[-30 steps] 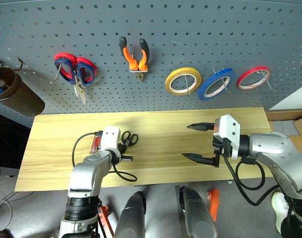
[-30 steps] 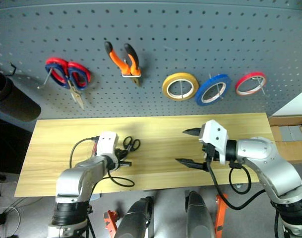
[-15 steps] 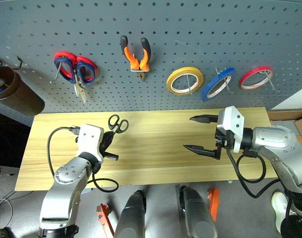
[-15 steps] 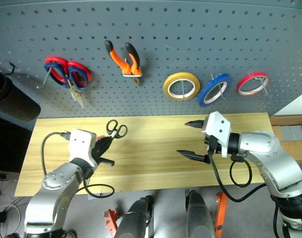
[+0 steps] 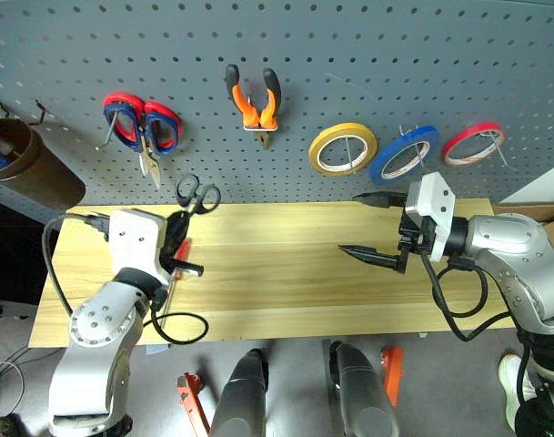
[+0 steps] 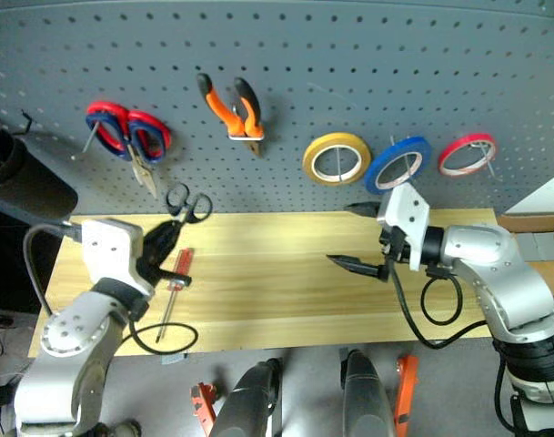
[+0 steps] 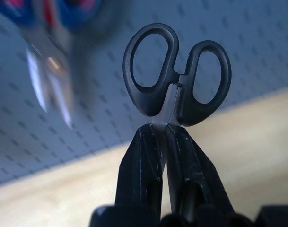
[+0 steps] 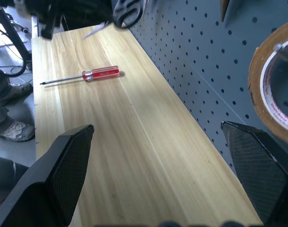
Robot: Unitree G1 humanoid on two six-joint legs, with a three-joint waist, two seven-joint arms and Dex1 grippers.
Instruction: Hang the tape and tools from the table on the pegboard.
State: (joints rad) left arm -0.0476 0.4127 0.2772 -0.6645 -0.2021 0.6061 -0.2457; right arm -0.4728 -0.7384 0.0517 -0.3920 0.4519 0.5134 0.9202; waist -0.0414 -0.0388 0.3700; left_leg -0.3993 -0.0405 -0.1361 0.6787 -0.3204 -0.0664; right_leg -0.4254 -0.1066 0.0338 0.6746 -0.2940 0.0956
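The pegboard (image 5: pixel 367 55) already carries the pliers (image 5: pixel 255 102), the blue tape (image 5: pixel 405 153), a yellow roll (image 5: pixel 342 148), a red roll (image 5: pixel 473 143) and the red-and-blue scissors (image 5: pixel 142 127). Any hook chosen for the next tool has to be a free one, and the free holes near the red-and-blue scissors leave little room; a swing into them could knock that pair off its hook.

The table (image 5: pixel 277 273) holds one task item, the screwdriver (image 6: pixel 175 282), lying flat near the left end just beside the left arm's cable. A dragged cable could roll it toward the front edge.

The left gripper (image 7: pixel 168 142) is clamped on the blades of the black scissors (image 7: pixel 178 75), handles pointing up and forward toward the board, held above the table's back edge. The grip is on thin, smooth metal, so the scissors could pivot or slide between the fingers (image 7: pixel 139 170) when a handle loop meets a hook. The loops are small, and a slightly off approach would likely push the handle against the board instead of threading it.

The right gripper (image 5: pixel 372 225) hangs spread wide and empty over the table's right part, just below the blue tape; a lift from there could brush that roll loose.
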